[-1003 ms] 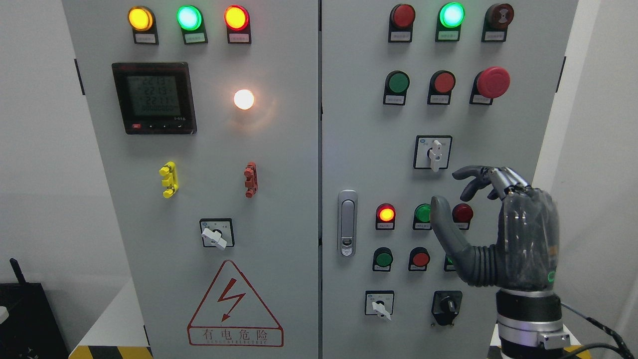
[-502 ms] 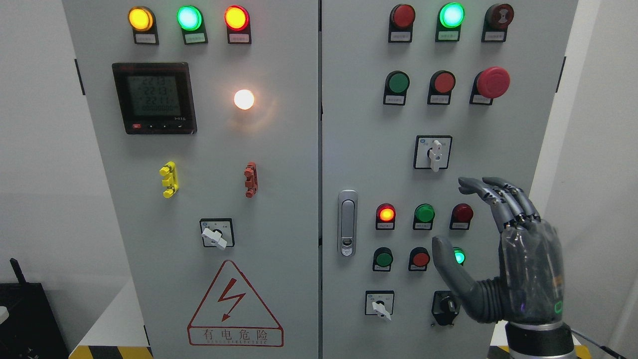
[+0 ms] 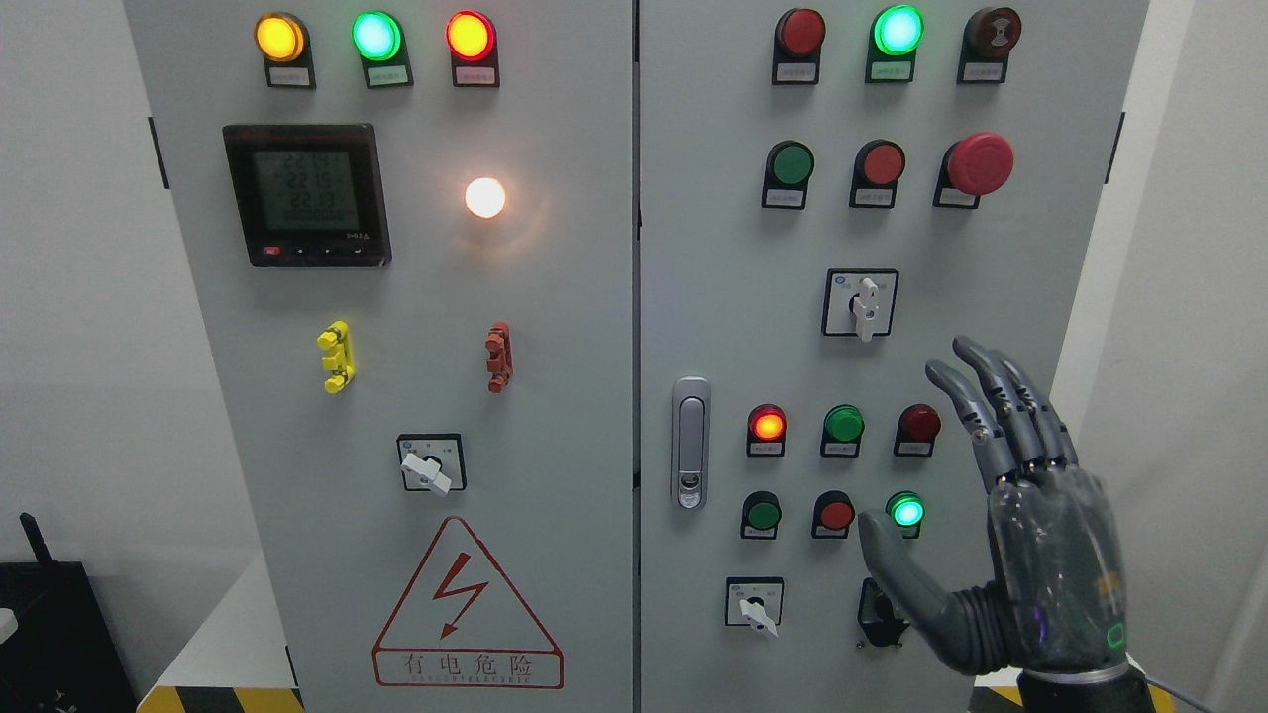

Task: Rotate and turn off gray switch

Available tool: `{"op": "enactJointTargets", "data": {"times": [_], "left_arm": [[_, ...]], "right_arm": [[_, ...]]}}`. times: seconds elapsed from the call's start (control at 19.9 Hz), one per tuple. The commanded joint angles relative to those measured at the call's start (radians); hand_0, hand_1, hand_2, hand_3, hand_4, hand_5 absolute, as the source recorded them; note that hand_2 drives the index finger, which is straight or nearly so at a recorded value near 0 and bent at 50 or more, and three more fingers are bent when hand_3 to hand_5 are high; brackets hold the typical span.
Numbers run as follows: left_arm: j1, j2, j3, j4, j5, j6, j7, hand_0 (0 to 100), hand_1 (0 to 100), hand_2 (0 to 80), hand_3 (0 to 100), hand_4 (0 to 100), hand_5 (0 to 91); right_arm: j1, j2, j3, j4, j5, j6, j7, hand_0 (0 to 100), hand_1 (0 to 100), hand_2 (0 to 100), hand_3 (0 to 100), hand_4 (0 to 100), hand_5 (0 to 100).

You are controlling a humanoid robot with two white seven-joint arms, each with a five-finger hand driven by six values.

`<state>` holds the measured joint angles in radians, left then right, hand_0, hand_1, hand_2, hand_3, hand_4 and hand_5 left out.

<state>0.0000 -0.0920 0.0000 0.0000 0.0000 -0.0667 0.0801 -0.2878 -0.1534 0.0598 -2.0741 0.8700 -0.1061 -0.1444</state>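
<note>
The gray rotary switch (image 3: 864, 306), a pale lever on a black-framed square plate, is mounted on the right door of the gray steel control cabinet (image 3: 713, 297), below the red mushroom-head stop button (image 3: 979, 162). Its lever is seen standing upright, long axis vertical. From the right hand (image 3: 1001, 515) the switch lies up and to the left, near the fingertips (image 3: 966, 347) but clear of them. The hand is held spread, palm towards the panel, nothing grasped. Its thumb partly covers a black selector knob (image 3: 877, 616). No left hand is seen, so the reach is judged to fall to the right.
</note>
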Motion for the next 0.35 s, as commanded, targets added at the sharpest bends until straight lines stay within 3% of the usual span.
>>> {"op": "enactJointTargets", "data": {"times": [0.0, 0.3], "left_arm": [[-0.009, 0.0, 0.008, -0.026, 0.018, -0.001, 0.0, 12, 39, 0.0, 0, 0, 0.0], [-0.009, 0.0, 0.009, -0.026, 0.018, 0.001, 0.0, 12, 39, 0.0, 0, 0, 0.0]], "right_arm": [[0.015, -0.032, -0.001, -0.011, -0.002, 0.002, 0.003, 23, 9, 3, 0, 0, 0], [0.016, -0.029, -0.003, -0.012, -0.002, 0.003, 0.003, 22, 11, 3, 0, 0, 0]]}}
